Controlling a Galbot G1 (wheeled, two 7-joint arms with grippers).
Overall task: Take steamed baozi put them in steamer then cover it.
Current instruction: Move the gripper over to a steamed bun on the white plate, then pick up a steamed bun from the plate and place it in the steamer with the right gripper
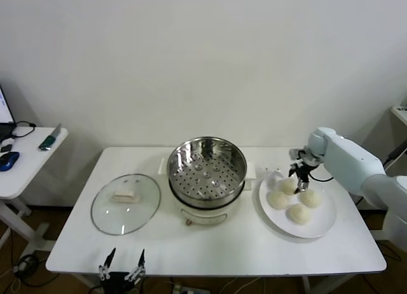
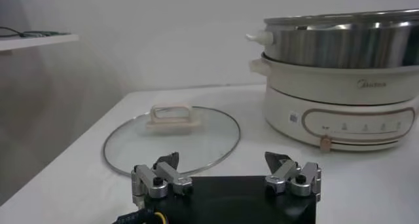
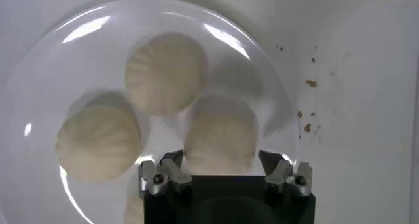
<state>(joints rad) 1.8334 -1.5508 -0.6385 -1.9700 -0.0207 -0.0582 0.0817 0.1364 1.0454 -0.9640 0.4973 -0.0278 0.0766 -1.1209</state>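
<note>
Several cream-white steamed baozi (image 1: 277,200) lie on a white plate (image 1: 322,221) at the table's right. My right gripper (image 1: 301,179) hangs low over the plate's far side, open, its fingers on either side of one baozi (image 3: 219,137), with a small gap on one side. Three more baozi (image 3: 165,71) lie near it. The shiny steamer (image 1: 210,198) stands empty on its white cooker base at the table's middle. The glass cover (image 1: 126,203) lies flat to its left, handle up. My left gripper (image 1: 122,263) waits open at the table's near edge, facing the cover (image 2: 171,137) and the steamer (image 2: 347,45).
A white side table (image 1: 28,163) with a blue mouse (image 1: 7,160) stands at the far left. Small brown crumbs (image 3: 309,84) lie on the table beside the plate. The plate sits close to the table's right edge.
</note>
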